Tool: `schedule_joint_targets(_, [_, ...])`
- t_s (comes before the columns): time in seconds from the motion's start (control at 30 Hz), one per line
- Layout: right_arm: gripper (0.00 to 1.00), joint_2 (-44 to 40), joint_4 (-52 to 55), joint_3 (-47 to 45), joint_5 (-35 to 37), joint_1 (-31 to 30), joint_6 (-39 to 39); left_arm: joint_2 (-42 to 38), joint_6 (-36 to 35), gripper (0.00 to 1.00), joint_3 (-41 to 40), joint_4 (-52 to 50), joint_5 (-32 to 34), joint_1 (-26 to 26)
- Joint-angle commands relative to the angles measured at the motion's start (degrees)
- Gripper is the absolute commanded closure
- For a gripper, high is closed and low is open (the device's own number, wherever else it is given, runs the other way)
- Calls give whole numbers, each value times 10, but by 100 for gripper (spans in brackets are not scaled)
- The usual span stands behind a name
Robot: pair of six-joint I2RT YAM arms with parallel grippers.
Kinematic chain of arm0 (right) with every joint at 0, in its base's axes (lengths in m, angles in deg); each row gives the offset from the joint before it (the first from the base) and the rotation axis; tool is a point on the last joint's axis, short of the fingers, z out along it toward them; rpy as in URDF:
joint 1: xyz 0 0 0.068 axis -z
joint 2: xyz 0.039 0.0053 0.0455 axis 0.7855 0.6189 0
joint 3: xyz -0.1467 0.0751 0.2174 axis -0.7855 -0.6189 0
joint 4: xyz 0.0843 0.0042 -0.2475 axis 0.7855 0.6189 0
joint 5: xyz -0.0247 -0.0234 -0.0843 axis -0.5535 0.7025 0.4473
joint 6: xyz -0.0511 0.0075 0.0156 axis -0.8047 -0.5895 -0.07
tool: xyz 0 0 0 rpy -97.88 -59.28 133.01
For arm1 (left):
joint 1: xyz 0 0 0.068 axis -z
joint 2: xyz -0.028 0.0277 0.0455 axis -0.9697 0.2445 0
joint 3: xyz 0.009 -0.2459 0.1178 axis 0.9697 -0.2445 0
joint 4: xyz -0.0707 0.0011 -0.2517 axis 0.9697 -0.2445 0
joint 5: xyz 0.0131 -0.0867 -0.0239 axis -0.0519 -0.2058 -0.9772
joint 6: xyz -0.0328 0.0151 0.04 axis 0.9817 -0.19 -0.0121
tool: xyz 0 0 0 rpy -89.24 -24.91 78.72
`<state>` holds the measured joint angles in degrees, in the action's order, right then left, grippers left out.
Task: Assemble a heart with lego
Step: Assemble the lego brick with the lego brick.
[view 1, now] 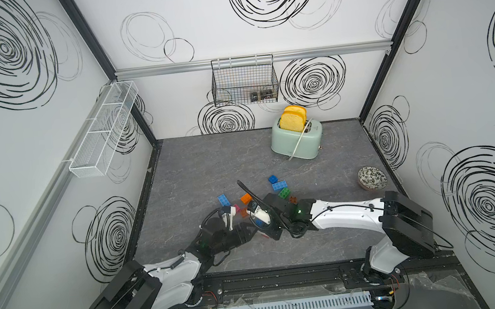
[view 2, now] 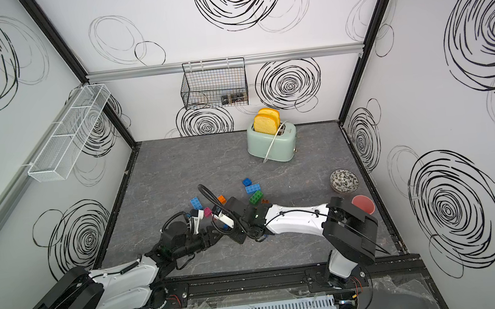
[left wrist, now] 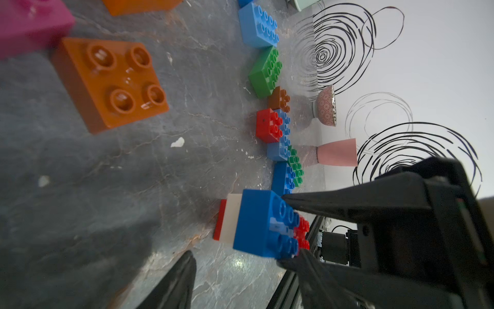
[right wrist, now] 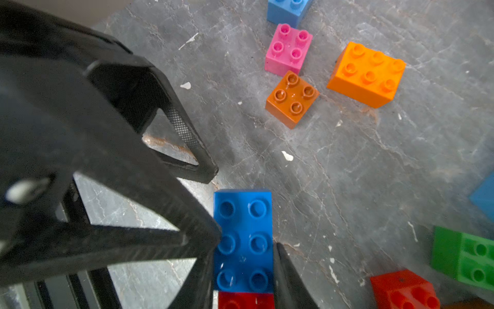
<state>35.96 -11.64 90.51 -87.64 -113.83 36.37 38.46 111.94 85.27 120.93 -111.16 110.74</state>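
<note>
Judging by the desk, the heart is barely begun: the right tool pinches a blue oblong brick stacked on a white brick and a red brick near the front edge, the left tool is spread beside it, and the pink brick, orange brick and green brick lie scattered.

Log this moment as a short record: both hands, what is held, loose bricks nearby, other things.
right hand: shut on the blue brick
stack: blue brick on a white brick, red brick beneath
left hand: open, empty, close beside the blue brick
loose bricks nearby: pink brick, dark orange square brick, orange oblong brick
other things: toaster with bread, bowl, pink cup
</note>
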Motion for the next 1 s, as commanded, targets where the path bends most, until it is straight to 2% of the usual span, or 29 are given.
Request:
schedule_joint_targets(0.0, [74, 2, 23, -23, -21, 11, 2, 18, -12, 35, 17, 18, 15, 11])
schedule_joint_targets(0.27, [74, 24, 25, -40, -54, 19, -9, 66, -10, 37, 28, 44, 24, 29])
schedule_joint_targets(0.5, [74, 51, 50, -36, -8, 3, -26, 70, 1, 41, 23, 50, 29, 35])
schedule_joint_targets(0.7, [75, 44, 39, -37, -5, 2, -25, 13, -1, 40, 23, -5, 38, 35])
schedule_joint_targets(0.97, [76, 5, 6, -36, 0, 8, -33, -117, 3, 39, 23, -116, 44, 18])
